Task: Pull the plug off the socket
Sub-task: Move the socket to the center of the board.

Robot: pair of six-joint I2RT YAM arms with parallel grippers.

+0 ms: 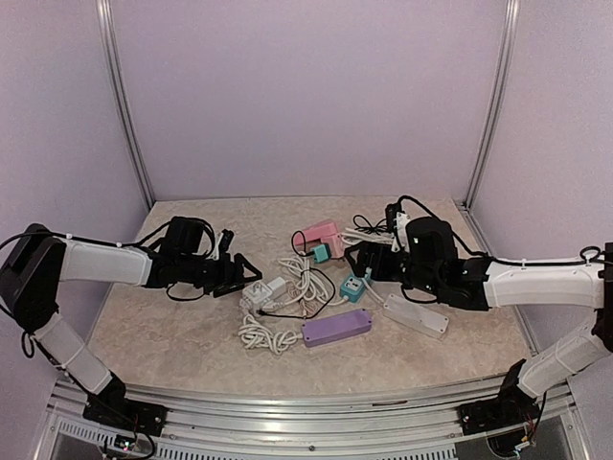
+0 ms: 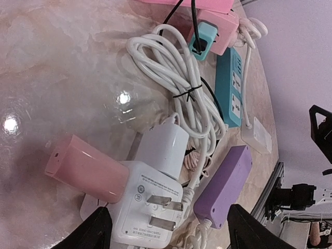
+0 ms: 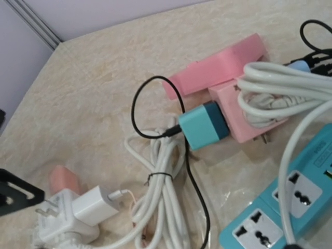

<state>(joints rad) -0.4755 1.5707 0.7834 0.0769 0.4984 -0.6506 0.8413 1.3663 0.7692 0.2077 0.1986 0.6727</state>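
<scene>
The white plug [image 2: 166,148], a smooth rounded block seated in a white two-pronged adapter [image 2: 142,202], lies on the tabletop [image 2: 62,62] beside the purple power strip [image 2: 225,187], just ahead of the partly open left gripper [image 2: 170,212]; the right gripper [image 1: 362,259] is wide open.

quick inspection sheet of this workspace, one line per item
surface: beige marble-look table, glossy
job's things: teal plug plugged into pink socket block; white charger in white adapter, prongs bare
clutter: purple strip, teal strip, white strip, small pink block
grippers: left gripper open by the adapter; right gripper open near the teal strip
cables: bundled white cord, thin black lead
surroundings: plain walls, metal frame
</scene>
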